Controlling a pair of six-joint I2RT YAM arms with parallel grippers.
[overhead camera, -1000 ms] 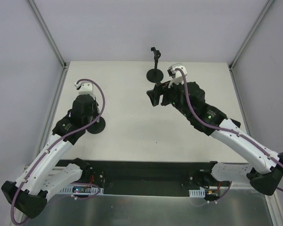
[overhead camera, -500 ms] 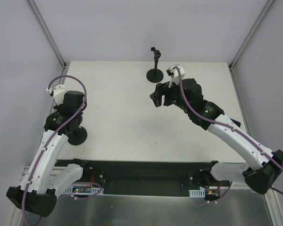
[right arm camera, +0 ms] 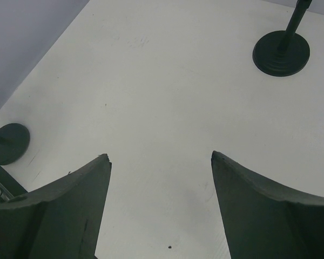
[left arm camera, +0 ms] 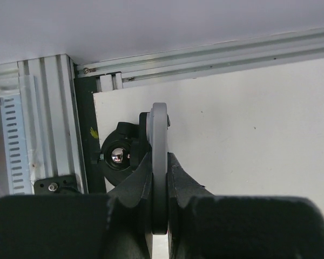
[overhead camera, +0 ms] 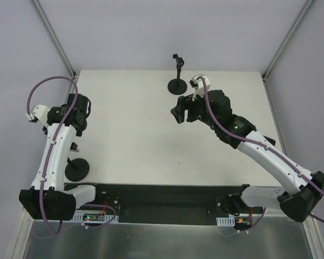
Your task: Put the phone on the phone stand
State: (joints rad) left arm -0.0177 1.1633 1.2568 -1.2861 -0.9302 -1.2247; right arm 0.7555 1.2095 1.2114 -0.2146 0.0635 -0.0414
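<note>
My left gripper (left arm camera: 160, 156) is shut on a thin flat slab seen edge-on, which I take for the phone (left arm camera: 160, 121). Just beyond it is a black phone stand (left arm camera: 119, 156). From above, this gripper (overhead camera: 74, 132) sits over that stand's thin pole, and the stand's round base (overhead camera: 76, 169) is at the table's near-left corner. The phone itself is hidden from above. A second black stand (overhead camera: 176, 84) is at the back, empty. My right gripper (overhead camera: 177, 110) hovers just in front of it, open and empty (right arm camera: 159, 156).
The white table (overhead camera: 140, 140) has aluminium rails on the left (left arm camera: 48, 124) and right. A black strip runs along its near edge. The right wrist view shows the back stand (right arm camera: 281, 54) and the left stand's base (right arm camera: 9, 143).
My left arm has swung left and toward the near edge. The stand's base has travelled with it from mid-left to the near-left corner. The right gripper has barely shifted.
</note>
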